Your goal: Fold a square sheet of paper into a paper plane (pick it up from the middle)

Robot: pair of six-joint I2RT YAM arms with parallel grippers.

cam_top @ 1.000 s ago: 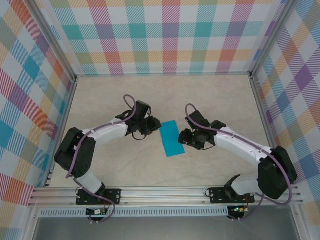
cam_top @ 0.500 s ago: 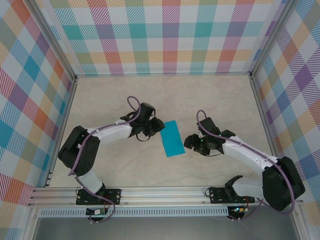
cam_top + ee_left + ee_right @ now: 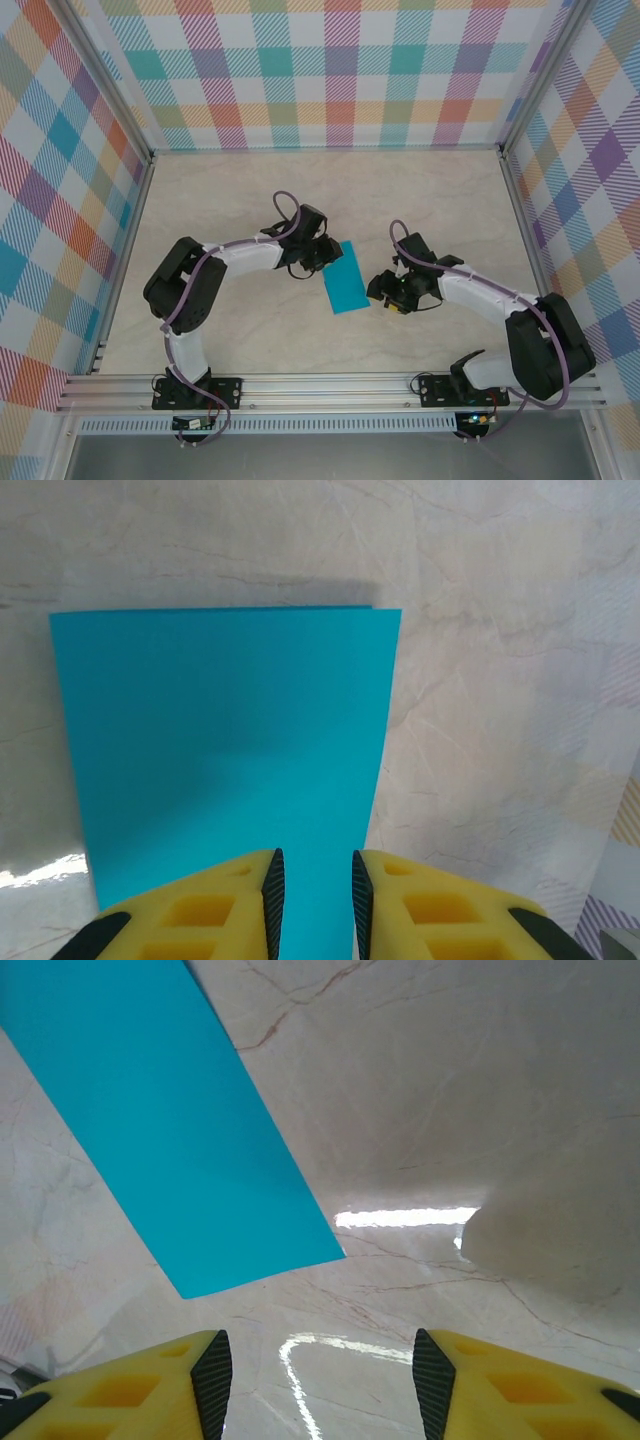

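Observation:
The square sheet of paper (image 3: 347, 280) lies flat on the marble-look table as a teal rectangle, about twice as long as wide. My left gripper (image 3: 328, 252) is at its far left end. In the left wrist view the paper (image 3: 225, 750) runs under the left gripper (image 3: 313, 900), whose pads stand a narrow gap apart with teal showing between them. My right gripper (image 3: 381, 290) is just right of the sheet's near end. In the right wrist view the right gripper (image 3: 322, 1380) is about half open over bare table, and the paper's corner (image 3: 160, 1130) lies ahead to its left.
Checked walls (image 3: 330, 70) enclose the table on three sides. An aluminium rail (image 3: 330, 392) runs along the near edge, where both arm bases are bolted. The tabletop (image 3: 230, 200) around the sheet is bare.
My left gripper has slid right until it is over the sheet's far end. The right gripper has drawn back slightly towards the near edge. The paper has barely moved.

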